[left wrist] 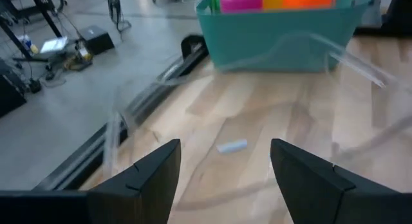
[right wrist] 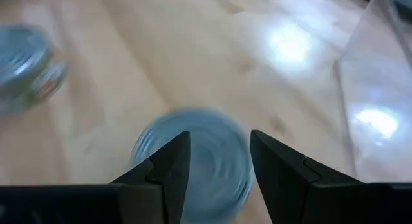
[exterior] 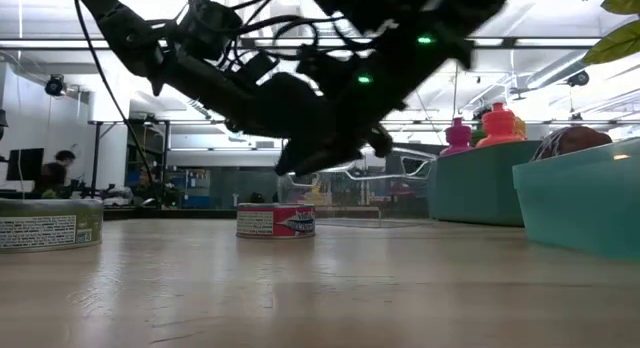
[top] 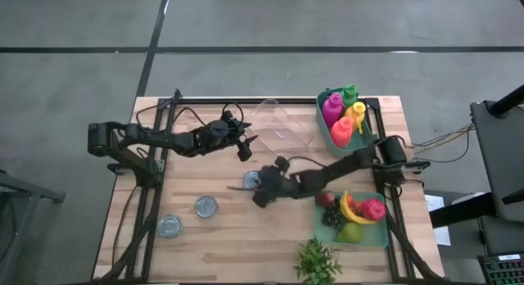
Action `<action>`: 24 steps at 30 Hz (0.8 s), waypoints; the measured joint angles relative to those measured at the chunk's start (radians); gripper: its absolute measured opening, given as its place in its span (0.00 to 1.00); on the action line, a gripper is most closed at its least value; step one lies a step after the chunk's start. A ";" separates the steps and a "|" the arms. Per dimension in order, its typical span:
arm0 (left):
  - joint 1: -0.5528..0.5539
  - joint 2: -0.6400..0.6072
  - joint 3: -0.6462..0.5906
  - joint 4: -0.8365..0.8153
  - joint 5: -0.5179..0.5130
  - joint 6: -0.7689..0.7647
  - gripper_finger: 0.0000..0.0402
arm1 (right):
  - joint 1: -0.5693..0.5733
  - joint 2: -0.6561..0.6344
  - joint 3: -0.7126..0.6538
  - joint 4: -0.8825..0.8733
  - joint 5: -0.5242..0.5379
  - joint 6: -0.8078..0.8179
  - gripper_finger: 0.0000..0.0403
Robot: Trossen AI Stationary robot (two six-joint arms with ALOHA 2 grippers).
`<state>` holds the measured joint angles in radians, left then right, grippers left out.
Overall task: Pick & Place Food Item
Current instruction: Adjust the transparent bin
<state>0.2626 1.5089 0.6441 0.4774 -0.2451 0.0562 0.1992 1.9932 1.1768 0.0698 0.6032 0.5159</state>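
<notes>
Wooden tabletop (top: 246, 236) fills the middle of the overhead shot, grey floor all around it. We've got the right gripper (top: 260, 187) near the centre of the frame, fingers apart and hanging right over a small tin can (top: 250, 179), not gripping it as far as we can see. Two more cans (top: 206, 206) sit lower left. Our left gripper (top: 244, 146) waits upper centre, fingers spread with nothing in them, beside a clear container (top: 282, 121). Teal bins (top: 327, 121) sit at right.
</notes>
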 joint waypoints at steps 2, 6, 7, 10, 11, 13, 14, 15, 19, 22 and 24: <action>0.000 0.000 -0.001 -0.031 -0.001 0.000 0.61 | -0.031 0.013 0.050 -0.056 0.005 0.002 0.39; 0.000 0.000 -0.002 -0.098 -0.017 0.000 0.61 | -0.079 0.026 0.131 -0.251 0.089 0.071 0.39; 0.000 0.000 -0.002 -0.119 -0.017 -0.001 0.61 | -0.088 0.026 0.145 -0.288 0.113 0.088 0.39; 0.000 0.000 -0.003 -0.170 -0.020 -0.003 0.61 | -0.110 0.025 0.178 -0.390 0.144 0.119 0.39; 0.000 0.000 -0.003 -0.189 -0.020 -0.004 0.61 | -0.116 0.025 0.183 -0.406 0.146 0.123 0.39; 0.000 0.000 -0.003 -0.213 -0.020 -0.004 0.61 | -0.126 0.024 0.184 -0.429 0.149 0.129 0.39; 0.000 0.000 -0.003 -0.223 -0.020 -0.004 0.61 | -0.131 0.024 0.184 -0.437 0.150 0.131 0.39; 0.000 0.000 -0.003 -0.232 -0.020 -0.004 0.61 | -0.136 0.024 0.179 -0.436 0.150 0.132 0.39; 0.000 0.000 -0.003 -0.257 -0.020 -0.006 0.61 | -0.152 0.024 0.153 -0.443 0.151 0.132 0.39; 0.000 0.000 -0.003 -0.265 -0.020 -0.007 0.61 | -0.161 0.024 0.144 -0.485 0.151 0.132 0.39; 0.000 0.000 -0.003 -0.266 -0.020 -0.007 0.61 | -0.164 0.023 0.143 -0.535 0.159 0.132 0.39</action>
<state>0.2626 1.5089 0.6411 0.2115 -0.2653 0.0494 0.0351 2.0167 1.3201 -0.4649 0.7627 0.6479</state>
